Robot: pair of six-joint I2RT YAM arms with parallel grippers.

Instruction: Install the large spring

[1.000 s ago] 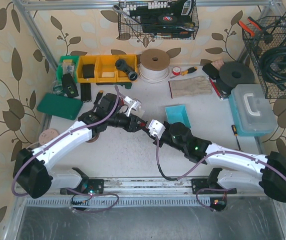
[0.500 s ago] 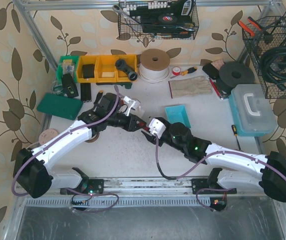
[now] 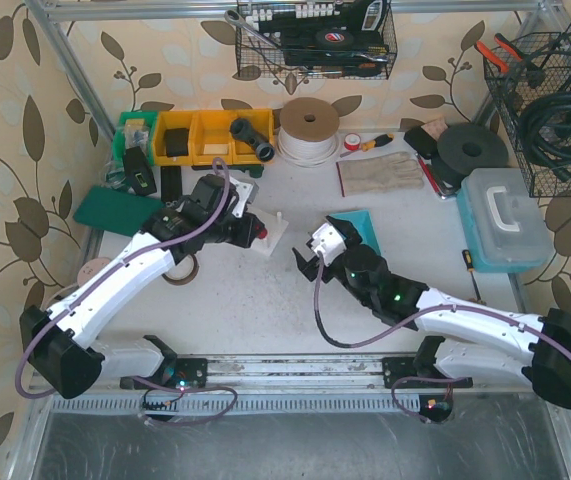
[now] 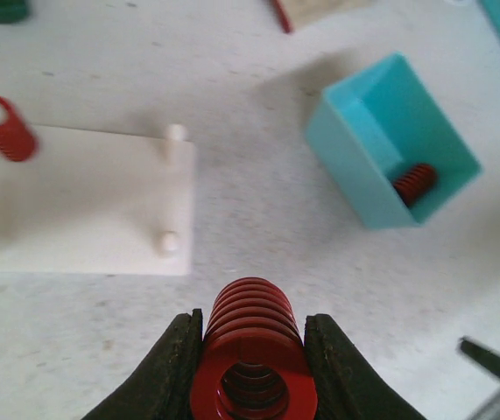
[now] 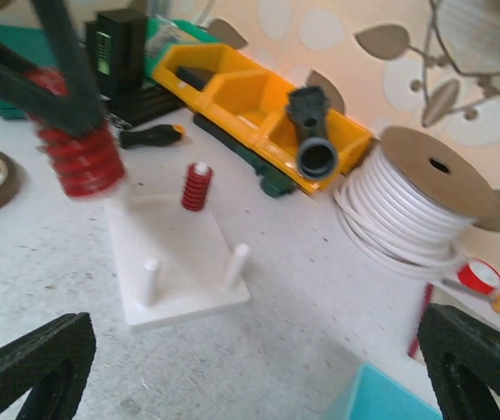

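Red, thick-coiled large spring (image 4: 251, 319) sits clenched in your left gripper (image 4: 251, 350), off the bench (image 4: 258, 105), its long axis running out along the fingers (image 4: 172, 367) so the left wrist view looks down its bore. White peg plate (image 4: 74, 201) lies just ahead and left of it, two bare pegs (image 4: 169, 242) upright on its nearer edge and a small red spring (image 4: 3, 129) already on a far peg; you'd want the bore plumb over a bare peg. Right gripper (image 3: 310, 262) is released, jaws wide, beside the teal bin (image 4: 355, 166), further from the plate.
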